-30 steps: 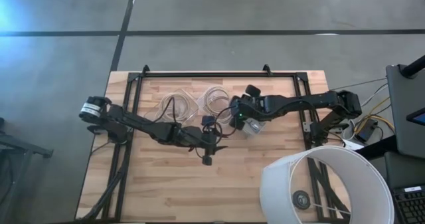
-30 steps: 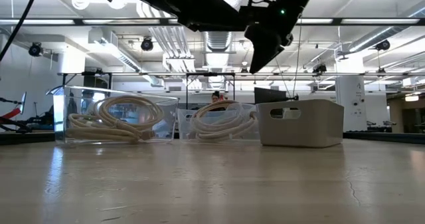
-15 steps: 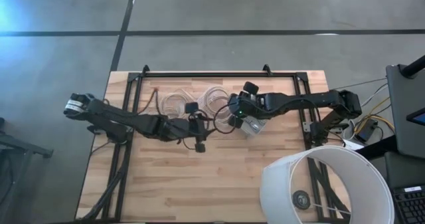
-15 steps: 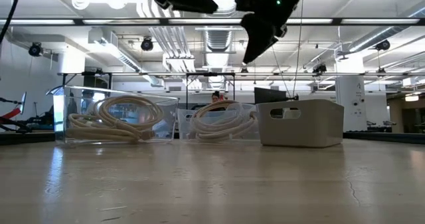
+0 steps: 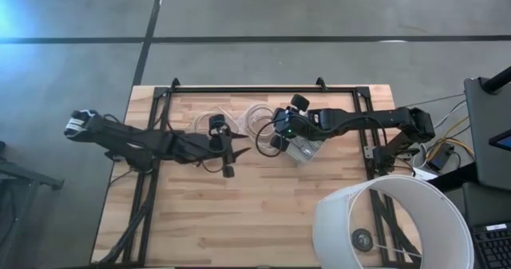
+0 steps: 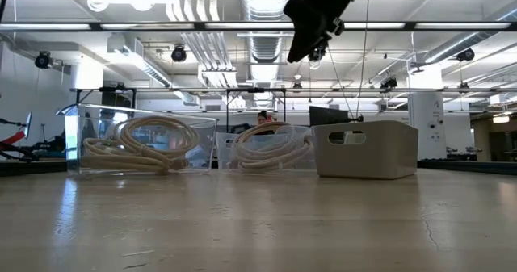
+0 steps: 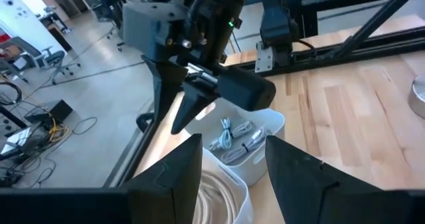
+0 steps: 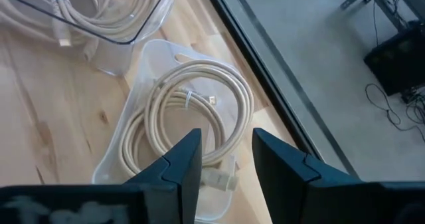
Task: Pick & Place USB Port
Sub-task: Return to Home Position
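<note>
Charger cables (image 7: 232, 134) lie in the white bin (image 7: 273, 119); right gripper (image 8: 226, 134) hangs raised just beside it, left gripper (image 7: 231, 144) farther off, both fingers parted, empty.

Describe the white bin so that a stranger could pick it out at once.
Look at the wooden table: seen level across it, three containers stand in a row. The white bin is the rightmost. Its neighbours are clear tubs of coiled cream cable; it alone is solid white, with a handle slot near its rim.
</note>
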`<action>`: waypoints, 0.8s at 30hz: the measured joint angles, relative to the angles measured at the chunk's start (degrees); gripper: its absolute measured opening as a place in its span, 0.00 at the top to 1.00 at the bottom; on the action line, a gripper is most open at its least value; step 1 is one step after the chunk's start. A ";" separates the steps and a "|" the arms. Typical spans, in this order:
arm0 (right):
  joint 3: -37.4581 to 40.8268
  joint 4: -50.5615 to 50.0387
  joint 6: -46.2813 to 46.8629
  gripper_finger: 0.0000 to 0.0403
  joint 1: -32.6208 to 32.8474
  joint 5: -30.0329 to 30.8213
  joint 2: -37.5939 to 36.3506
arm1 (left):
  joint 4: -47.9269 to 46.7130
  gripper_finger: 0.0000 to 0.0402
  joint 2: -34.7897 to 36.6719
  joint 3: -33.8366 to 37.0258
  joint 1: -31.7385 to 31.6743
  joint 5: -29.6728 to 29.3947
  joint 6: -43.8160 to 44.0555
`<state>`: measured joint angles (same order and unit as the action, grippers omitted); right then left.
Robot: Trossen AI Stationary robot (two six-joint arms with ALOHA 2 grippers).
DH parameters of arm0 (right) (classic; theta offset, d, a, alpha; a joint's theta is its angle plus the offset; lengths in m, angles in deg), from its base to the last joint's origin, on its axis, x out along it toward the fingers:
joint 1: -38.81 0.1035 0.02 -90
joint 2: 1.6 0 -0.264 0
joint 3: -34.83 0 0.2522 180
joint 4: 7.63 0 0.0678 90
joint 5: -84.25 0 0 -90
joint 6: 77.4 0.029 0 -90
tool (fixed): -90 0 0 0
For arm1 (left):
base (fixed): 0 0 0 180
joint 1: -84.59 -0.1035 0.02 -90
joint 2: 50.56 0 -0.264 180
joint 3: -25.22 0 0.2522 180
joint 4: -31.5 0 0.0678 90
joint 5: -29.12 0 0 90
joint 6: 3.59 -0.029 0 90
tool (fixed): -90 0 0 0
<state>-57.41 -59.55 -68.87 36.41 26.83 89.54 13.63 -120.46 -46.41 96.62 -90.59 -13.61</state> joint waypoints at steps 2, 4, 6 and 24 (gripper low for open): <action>0.00 0.00 -0.61 0.68 0.00 0.00 0.00 | -0.97 0.58 0.71 0.00 0.00 0.02 -0.02; -0.02 0.21 -1.79 0.67 0.00 0.02 -0.01 | -2.24 0.58 1.61 0.00 0.00 0.02 0.00; -0.38 0.13 -2.58 0.67 -0.02 0.09 -0.01 | -3.46 0.58 2.49 0.00 0.00 0.02 1.12; 0.25 -0.67 0.26 0.70 1.24 -3.83 -6.58 | -22.99 0.58 15.23 0.00 0.00 -1.07 13.22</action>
<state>-57.16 -60.22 -68.61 37.65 22.99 82.96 -9.36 -105.23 -46.41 96.62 -91.66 -0.40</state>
